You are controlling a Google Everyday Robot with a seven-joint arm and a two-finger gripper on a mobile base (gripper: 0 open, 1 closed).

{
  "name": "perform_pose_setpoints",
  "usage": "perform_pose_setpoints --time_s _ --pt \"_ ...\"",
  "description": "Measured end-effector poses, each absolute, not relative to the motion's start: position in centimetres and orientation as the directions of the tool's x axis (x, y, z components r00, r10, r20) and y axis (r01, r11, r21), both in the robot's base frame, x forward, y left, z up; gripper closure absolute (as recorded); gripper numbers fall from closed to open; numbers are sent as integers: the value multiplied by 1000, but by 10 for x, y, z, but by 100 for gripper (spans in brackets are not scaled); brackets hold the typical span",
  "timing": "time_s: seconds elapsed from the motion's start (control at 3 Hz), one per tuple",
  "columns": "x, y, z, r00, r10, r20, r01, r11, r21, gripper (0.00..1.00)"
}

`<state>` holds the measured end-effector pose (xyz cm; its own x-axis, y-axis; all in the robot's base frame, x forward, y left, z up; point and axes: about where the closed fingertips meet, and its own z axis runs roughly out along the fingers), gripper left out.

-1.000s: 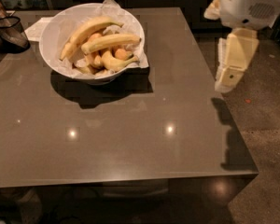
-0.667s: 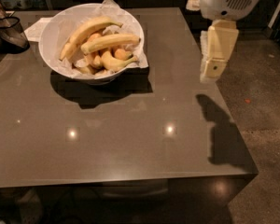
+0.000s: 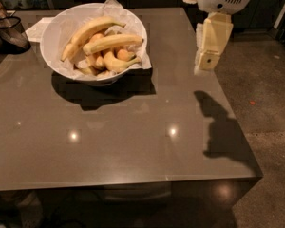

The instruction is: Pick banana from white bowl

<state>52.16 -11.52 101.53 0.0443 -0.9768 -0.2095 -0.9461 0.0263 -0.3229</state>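
The white bowl (image 3: 51, 28) stands at the back left of the grey table (image 3: 133, 141), lined with crumpled white paper. Several bananas (image 3: 112, 42) lie in it, the top two lengthwise across the pile. My gripper (image 3: 208, 61) hangs from the white arm at the upper right. It is above the table's right side and well to the right of the bowl. It points down, touches nothing and holds nothing. Its shadow falls on the table near the right edge.
A dark mesh basket (image 3: 9, 33) stands at the far left edge, with a white napkin (image 3: 38, 28) beside it behind the bowl. The table's right edge (image 3: 237, 122) drops to a speckled floor (image 3: 270, 103).
My gripper has moved left from beyond the table's right edge to above the table, nearer the bowl. The bowl and bananas have not moved.
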Motion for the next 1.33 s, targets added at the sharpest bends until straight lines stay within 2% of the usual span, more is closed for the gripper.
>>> perform_pose_setpoints --time_s 0.67,1.33 --pt "592 -79 1012 101 -956 -275 -957 -18 -290 0" --pt "614 -63 1016 133 -941 -310 -943 -24 -332 0"
